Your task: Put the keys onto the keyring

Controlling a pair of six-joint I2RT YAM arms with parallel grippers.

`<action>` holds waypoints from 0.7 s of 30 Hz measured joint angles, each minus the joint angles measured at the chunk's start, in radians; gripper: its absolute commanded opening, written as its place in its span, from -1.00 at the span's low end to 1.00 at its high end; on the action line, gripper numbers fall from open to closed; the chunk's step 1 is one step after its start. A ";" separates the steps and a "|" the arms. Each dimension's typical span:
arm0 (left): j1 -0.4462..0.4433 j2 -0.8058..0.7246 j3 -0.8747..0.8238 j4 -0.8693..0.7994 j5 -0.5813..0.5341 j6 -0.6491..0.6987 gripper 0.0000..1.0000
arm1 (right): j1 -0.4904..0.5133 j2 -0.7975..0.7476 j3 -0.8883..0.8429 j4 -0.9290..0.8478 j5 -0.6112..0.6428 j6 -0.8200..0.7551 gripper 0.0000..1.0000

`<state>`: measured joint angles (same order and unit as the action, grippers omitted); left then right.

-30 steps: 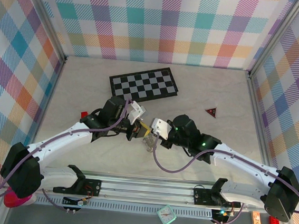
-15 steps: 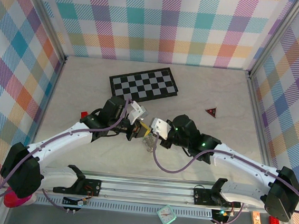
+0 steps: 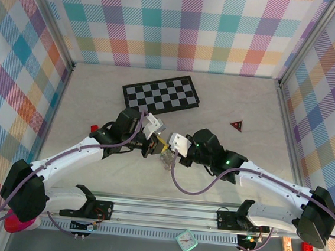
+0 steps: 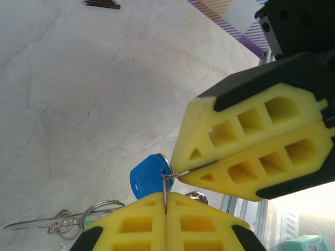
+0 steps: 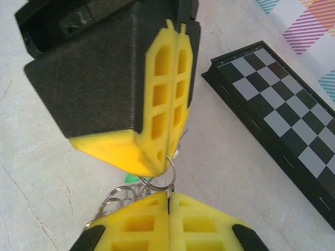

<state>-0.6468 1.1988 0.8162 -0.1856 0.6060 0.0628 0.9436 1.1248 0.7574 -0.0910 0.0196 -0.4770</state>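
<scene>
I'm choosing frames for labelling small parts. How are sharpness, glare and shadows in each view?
Top external: even light, faint shadows, the keyring too small to resolve. Left wrist: the blue key is sharp, with an overexposed patch near the lower right. Right wrist: the chessboard is clear, without motion blur.

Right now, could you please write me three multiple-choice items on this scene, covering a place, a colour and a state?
1. The chessboard lies: A) past the arms, toward the far wall; B) between the arm bases; C) off the table.
2. The key head by the left gripper is: A) orange; B) blue; C) white.
3. The left gripper and the right gripper are: A) both open; B) one open; C) both shut on the silver ring.
A: it sits beyond both arms. B: the left wrist view shows blue. C: both pinch the wire.
</scene>
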 measured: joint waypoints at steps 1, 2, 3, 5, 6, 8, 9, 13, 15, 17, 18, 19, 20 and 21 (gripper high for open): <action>0.000 0.000 0.000 0.000 -0.003 0.000 -1.00 | 0.003 0.000 0.000 0.000 -0.001 -0.003 -1.00; -0.001 0.000 0.000 0.001 -0.005 0.000 -1.00 | 0.007 0.000 0.000 -0.001 -0.001 -0.005 -1.00; -0.001 0.000 0.000 0.002 -0.005 0.000 -1.00 | 0.010 0.000 0.000 -0.001 -0.001 -0.007 -1.00; -0.001 0.000 0.000 0.003 -0.004 0.000 -1.00 | 0.013 0.000 0.000 -0.003 -0.002 -0.011 -1.00; -0.001 0.000 0.000 0.004 -0.004 0.000 -1.00 | 0.013 0.000 0.000 -0.003 -0.002 -0.011 -1.00; -0.001 0.000 0.000 0.005 -0.004 0.000 -1.00 | 0.013 0.000 0.000 -0.003 -0.005 -0.011 -1.00; -0.001 0.000 0.000 0.005 -0.004 0.000 -1.00 | 0.013 0.000 0.000 -0.003 -0.005 -0.011 -1.00; -0.001 0.000 0.000 0.005 -0.002 0.000 -1.00 | 0.012 0.000 0.000 -0.003 -0.008 -0.011 -1.00; -0.001 0.000 0.000 0.006 0.001 0.000 -1.00 | 0.013 0.000 0.000 -0.003 -0.013 -0.011 -1.00; -0.001 -0.001 0.000 0.011 0.006 -0.005 -1.00 | 0.012 0.000 0.000 -0.004 -0.021 -0.011 -1.00; -0.001 -0.001 0.000 0.016 0.008 -0.008 -1.00 | 0.012 0.000 0.000 -0.004 -0.027 -0.011 -1.00; -0.001 -0.003 -0.002 0.027 0.011 -0.012 -1.00 | 0.012 0.000 0.000 -0.004 -0.032 -0.011 -1.00; -0.001 -0.005 -0.008 0.038 0.013 -0.015 -1.00 | 0.012 0.000 0.000 -0.004 -0.035 -0.011 -1.00; -0.001 -0.009 -0.014 0.046 0.014 -0.018 -1.00 | 0.012 0.000 0.000 -0.005 -0.039 -0.011 -0.99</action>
<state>-0.6476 1.1896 0.8021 -0.1398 0.6201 0.0444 0.9558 1.1248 0.7574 -0.0959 -0.0193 -0.4877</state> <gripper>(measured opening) 0.045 0.048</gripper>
